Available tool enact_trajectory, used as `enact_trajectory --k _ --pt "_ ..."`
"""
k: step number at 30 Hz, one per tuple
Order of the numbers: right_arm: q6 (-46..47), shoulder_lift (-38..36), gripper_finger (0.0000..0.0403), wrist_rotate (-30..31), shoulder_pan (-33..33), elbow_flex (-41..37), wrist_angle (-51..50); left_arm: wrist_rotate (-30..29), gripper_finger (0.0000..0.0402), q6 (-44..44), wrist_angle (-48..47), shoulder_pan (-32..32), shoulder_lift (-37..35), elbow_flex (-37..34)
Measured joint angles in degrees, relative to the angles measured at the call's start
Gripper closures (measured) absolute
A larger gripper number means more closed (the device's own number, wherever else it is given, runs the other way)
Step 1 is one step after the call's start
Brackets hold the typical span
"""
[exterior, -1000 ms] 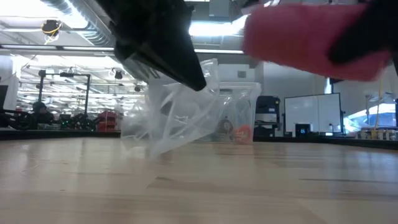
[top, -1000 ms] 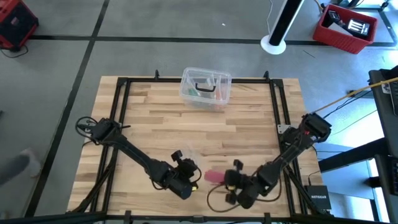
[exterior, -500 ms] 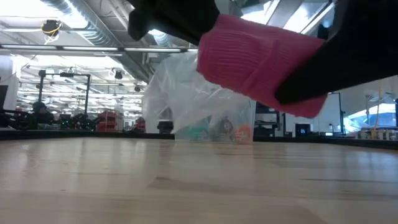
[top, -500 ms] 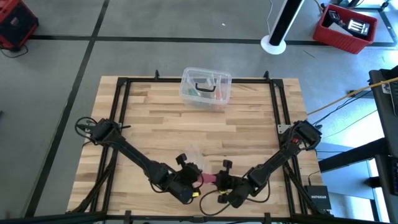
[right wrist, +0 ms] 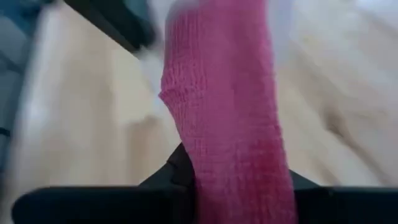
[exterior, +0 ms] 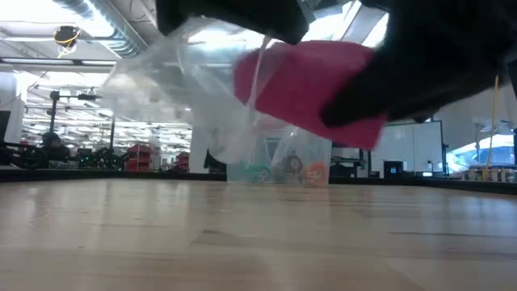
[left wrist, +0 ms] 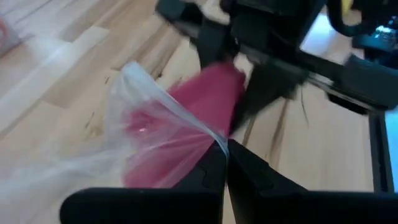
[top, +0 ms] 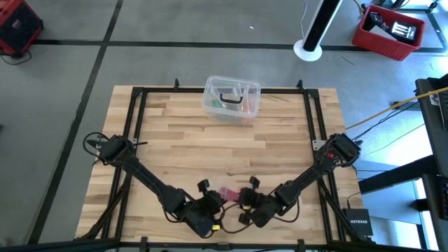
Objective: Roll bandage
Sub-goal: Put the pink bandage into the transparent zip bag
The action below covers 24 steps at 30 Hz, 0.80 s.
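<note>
Both grippers meet at the near edge of the wooden table (top: 210, 147), lifted above its surface. The right gripper (top: 246, 199) has its jaws clamped on one end of the pink bandage (top: 227, 193), which hangs in the air between the two. The left gripper (top: 210, 206) has its jaws pinched together on the clear plastic wrapper (left wrist: 134, 118) that still drapes over the bandage's other end; a clear plastic box (top: 232, 99) sits at the far edge.

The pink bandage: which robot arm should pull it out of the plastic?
Probably the right. The right gripper is shut on the bandage, while the left gripper pinches the plastic wrapper around it.
</note>
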Motion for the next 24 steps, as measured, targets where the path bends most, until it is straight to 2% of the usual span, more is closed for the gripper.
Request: enact_trajectory --k 6,12,15,20,24 --pt "2.59 0.02 0.0327 -11.95 -3.01 0.02 5.29 0.21 0.04 0.92 1.41 0.6 0.0 -0.02" --pt "4.4 -0.15 0.0323 -13.93 -5.65 -0.02 11.11 0.95 0.04 3.5 6.38 -0.02 0.57 -0.56" --pt "3.57 0.17 0.0291 -15.1 -5.81 -0.09 14.48 0.52 0.04 2.49 6.88 -0.64 0.37 -1.47" --pt "1.97 0.24 0.022 -11.98 -5.76 -0.13 13.99 0.78 0.04 2.15 8.16 -0.65 0.42 -3.37" --pt "0.22 0.04 0.0161 -13.55 -5.72 -0.13 13.63 1.23 0.04 1.6 8.73 -0.65 0.42 -3.37"
